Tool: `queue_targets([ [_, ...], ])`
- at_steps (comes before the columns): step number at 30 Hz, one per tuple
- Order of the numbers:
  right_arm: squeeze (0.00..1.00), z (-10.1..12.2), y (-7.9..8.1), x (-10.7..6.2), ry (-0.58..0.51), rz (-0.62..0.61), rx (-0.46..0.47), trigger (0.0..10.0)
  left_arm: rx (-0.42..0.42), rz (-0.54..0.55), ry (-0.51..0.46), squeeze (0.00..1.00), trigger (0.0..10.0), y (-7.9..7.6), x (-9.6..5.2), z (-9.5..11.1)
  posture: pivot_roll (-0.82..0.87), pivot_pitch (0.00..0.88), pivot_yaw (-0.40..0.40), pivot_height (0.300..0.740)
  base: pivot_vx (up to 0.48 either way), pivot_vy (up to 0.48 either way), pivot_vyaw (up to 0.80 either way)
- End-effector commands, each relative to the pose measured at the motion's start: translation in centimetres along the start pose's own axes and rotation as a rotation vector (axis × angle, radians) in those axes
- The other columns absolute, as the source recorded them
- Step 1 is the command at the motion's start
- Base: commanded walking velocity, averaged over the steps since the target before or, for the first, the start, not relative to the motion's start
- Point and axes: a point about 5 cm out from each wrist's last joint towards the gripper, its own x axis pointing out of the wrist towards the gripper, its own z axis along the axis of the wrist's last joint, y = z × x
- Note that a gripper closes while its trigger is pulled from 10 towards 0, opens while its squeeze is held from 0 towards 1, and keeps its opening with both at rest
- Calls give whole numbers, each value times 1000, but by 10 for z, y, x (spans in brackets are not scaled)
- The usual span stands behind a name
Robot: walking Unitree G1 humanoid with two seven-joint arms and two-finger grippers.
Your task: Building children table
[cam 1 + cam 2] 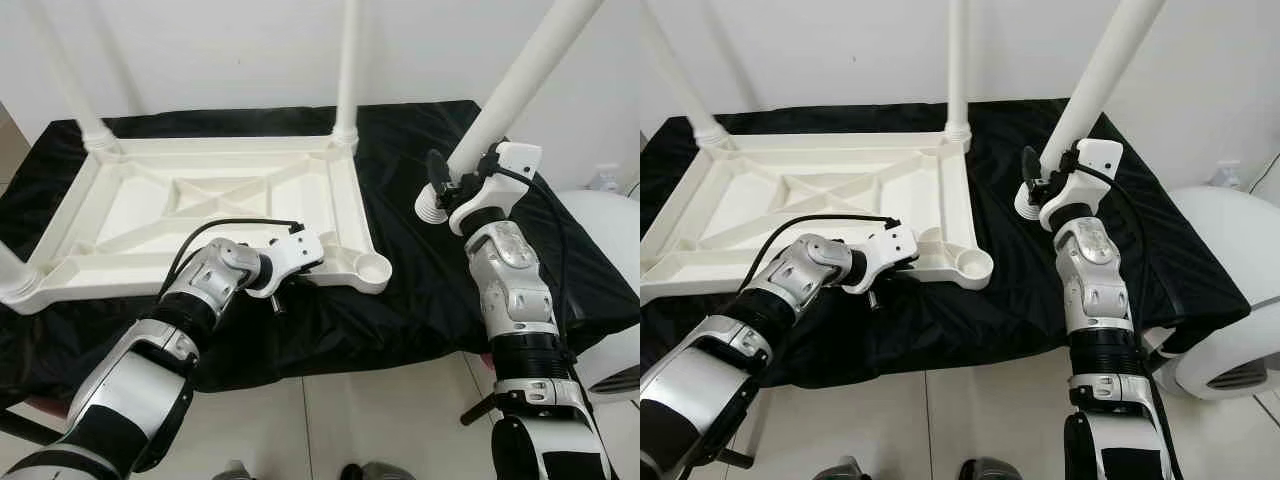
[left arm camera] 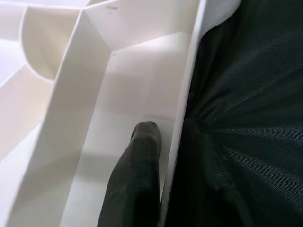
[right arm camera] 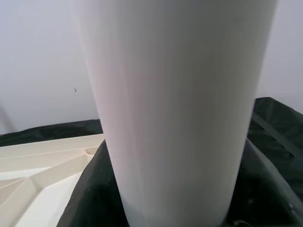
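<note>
My right gripper (image 1: 447, 186) is clamped on the long white plastic table leg (image 1: 505, 85), whose threaded end hangs tilted above the black-draped table (image 1: 420, 290), its top leaning away rightward. My left gripper (image 1: 300, 262) pinches the upturned white plastic tabletop's (image 1: 215, 205) near rim. If the leg enters the empty corner socket (image 1: 373, 266) crooked, it could cross-thread or shove the top.

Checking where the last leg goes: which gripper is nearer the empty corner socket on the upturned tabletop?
Left. The left gripper grips the tabletop rim right beside the empty socket; the right gripper holds the loose leg off to the side.
</note>
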Motion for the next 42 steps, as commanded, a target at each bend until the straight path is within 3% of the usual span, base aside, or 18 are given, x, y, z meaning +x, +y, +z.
queue_targets([
  [1, 0, 1, 4, 2, -5, 13, 1, 10000, -86, 198, 36, 0, 10000, 9, -7, -21, 12, 33, 4, 740, 0, 0, 0],
  [4, 0, 1, 4, 3, -4, 15, 2, 10000, -83, 143, -16, 0, 10000, 1, -4, -12, 14, 35, 2, 740, 0, 0, 0],
  [5, 0, 1, 4, 3, -4, 16, 2, 10000, -90, 118, -51, 192, 10000, -2, -4, -7, 14, 37, 1, 740, 0, 0, 0],
  [6, 0, 1, 4, 3, -4, 16, 2, 10000, -90, 118, -51, 192, 10000, -2, -4, -7, 14, 37, 1, 740, 0, 0, 0],
  [7, 0, 1, 4, 3, -4, 15, 1, 10000, -95, 104, -76, 1000, 10000, -4, -3, -3, 14, 38, -1, 740, 0, 0, 0],
  [11, 0, 1, 3, 4, -2, 14, 1, 10000, -91, 57, -142, 1000, 10000, -9, -3, 9, 13, 39, -8, 740, 0, 0, 0],
  [12, 0, 1, 3, 5, -3, 14, 1, 10000, -82, 40, -167, 345, 10000, -11, -3, 13, 11, 40, -11, 740, 0, 0, 0],
  [13, 0, 2, 3, 5, -3, 15, 1, 10000, -82, 26, -190, 0, 10000, -14, -4, 17, 11, 40, -11, 740, 0, 0, 0],
  [20, 0, 1, 6, 6, -5, 26, 10, 10000, -94, 0, -324, 0, 10000, -19, -10, 36, 8, 47, -25, 740, 0, 0, 0],
  [26, 0, 1, 9, 8, -1, 35, 17, 10000, -229, 0, -464, 0, 10000, -15, -23, 55, 7, 50, -36, 740, 0, 0, 0],
  [27, 0, 1, 8, 9, 2, 35, 20, 10000, -297, 35, -530, 0, 10000, -8, -29, 60, 10, 50, -47, 740, 0, 0, 0],
  [30, 0, 0, 8, 9, 5, 34, 25, 10000, -353, 93, -550, 0, 10000, -1, -32, 59, 11, 49, -49, 740, 0, 0, 0],
  [33, 0, 0, 9, 11, 4, 35, 43, 10000, -469, 165, -590, 0, 10000, 10, -33, 56, 14, 48, -59, 740, 0, 0, 0],
  [34, 0, -1, 10, 12, 5, 36, 54, 10000, -564, 165, -616, 0, 10000, 14, -31, 55, 18, 48, -68, 740, 0, 0, 0],
  [35, 0, -1, 10, 12, 5, 36, 54, 10000, -564, 165, -616, 0, 10000, 14, -31, 55, 18, 48, -68, 740, 0, 0, 0],
  [37, 0, -2, 12, 12, 7, 41, 66, 10000, -692, 175, -652, 0, 10000, 14, -28, 58, 21, 48, -71, 740, 0, 0, 0],
  [41, 0, -3, 16, 11, 9, 52, 68, 10000, -717, 308, -645, 0, 10000, 11, -23, 60, 19, 44, -64, 740, 0, 0, 0],
  [42, 0, -3, 18, 10, 5, 53, 64, 10000, -672, 393, -613, 0, 10000, 9, -22, 58, 18, 43, -60, 740, 0, 0, 0],
])
